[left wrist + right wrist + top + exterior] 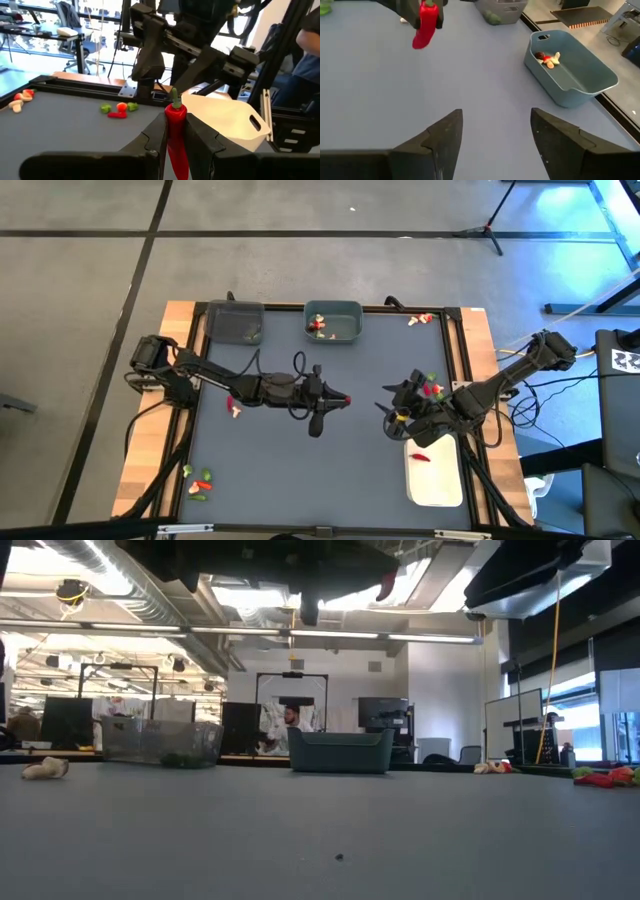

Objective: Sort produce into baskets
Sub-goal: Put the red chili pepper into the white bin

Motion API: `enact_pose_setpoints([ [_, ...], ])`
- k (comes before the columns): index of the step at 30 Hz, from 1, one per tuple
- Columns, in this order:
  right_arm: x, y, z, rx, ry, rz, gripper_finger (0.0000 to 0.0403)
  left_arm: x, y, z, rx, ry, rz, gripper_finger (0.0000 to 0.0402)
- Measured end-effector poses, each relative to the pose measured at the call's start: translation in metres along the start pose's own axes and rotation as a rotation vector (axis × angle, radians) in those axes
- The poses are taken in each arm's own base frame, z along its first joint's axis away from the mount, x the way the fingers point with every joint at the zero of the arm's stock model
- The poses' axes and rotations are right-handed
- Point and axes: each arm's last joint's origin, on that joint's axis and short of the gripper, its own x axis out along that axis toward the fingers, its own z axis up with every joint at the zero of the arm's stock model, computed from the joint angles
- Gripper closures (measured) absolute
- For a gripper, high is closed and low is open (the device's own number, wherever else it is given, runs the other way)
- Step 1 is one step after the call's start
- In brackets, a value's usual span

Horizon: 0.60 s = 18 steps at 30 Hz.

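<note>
Over the middle of the table, my left gripper (345, 399) has its jaws clenched on a red chili (176, 136), holding it above the surface. My right gripper (495, 131) hangs near the right edge with its jaws spread wide and nothing between them, just beside the white tray (437, 470), which has one red piece in it. Along the far edge sit the dark grey bin (236, 322) and the grey-teal bin (333, 321), and loose produce (199, 482) lies at the near left corner.

no readable text, no labels, no brands, no numbers, no signs anywhere
</note>
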Motion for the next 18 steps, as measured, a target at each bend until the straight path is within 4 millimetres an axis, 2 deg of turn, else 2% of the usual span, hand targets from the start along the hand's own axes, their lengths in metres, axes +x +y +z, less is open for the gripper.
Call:
enact_pose_setpoints([
  [3, 0.004, 0.004, -0.002, -0.012, 0.006, -0.002, 0.0171, 0.000, 0.000, 0.000, 0.037, 0.001, -0.001, 0.0350],
  [7, 0.015, 0.012, -0.014, -0.031, 0.022, -0.006, 0.0171, 0.000, 0.001, -0.005, 0.104, 0.050, 0.004, 0.0350],
  [12, 0.027, 0.021, -0.024, -0.056, 0.013, 0.000, 0.0171, 0.000, 0.001, -0.006, 0.105, 0.060, 0.005, 0.0350],
  [18, 0.032, 0.026, -0.018, -0.050, -0.070, 0.007, 0.0171, 0.000, 0.001, -0.006, 0.119, 0.059, 0.005, 0.0350],
])
